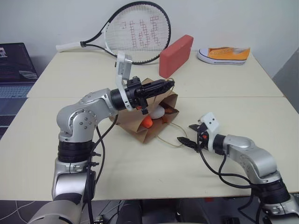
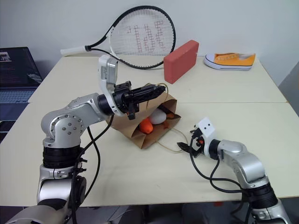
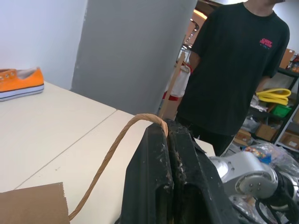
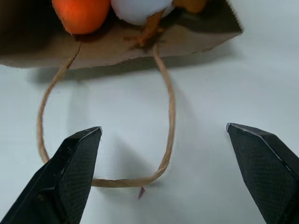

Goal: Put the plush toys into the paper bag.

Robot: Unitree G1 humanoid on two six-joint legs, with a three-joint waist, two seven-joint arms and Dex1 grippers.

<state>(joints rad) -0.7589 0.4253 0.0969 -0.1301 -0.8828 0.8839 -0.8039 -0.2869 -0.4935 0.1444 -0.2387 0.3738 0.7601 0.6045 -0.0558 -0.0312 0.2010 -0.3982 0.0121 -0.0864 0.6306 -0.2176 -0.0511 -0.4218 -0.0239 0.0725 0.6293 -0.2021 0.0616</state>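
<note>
The brown paper bag (image 1: 134, 129) lies on its side mid-table, mouth toward my right arm. My left gripper (image 1: 170, 84) is shut on its upper twine handle (image 3: 112, 154) and holds the mouth's top edge lifted. Inside the mouth lie the orange carrot plush (image 1: 147, 122) and the white egg plush (image 1: 158, 113), with the egg's brown legs at the bag's lip (image 4: 147, 30). My right gripper (image 1: 188, 134) stands open just above the table, right of the bag, facing the mouth. The lower handle loop (image 4: 168, 116) lies flat on the table between its fingers.
At the table's far side lie a tennis racket (image 1: 135, 32), a red block (image 1: 176, 55) and an orange-and-white sneaker (image 1: 224, 54). A laptop (image 1: 14, 70) sits off the table's left edge. A person in a black shirt (image 3: 233, 70) stands beyond the right edge.
</note>
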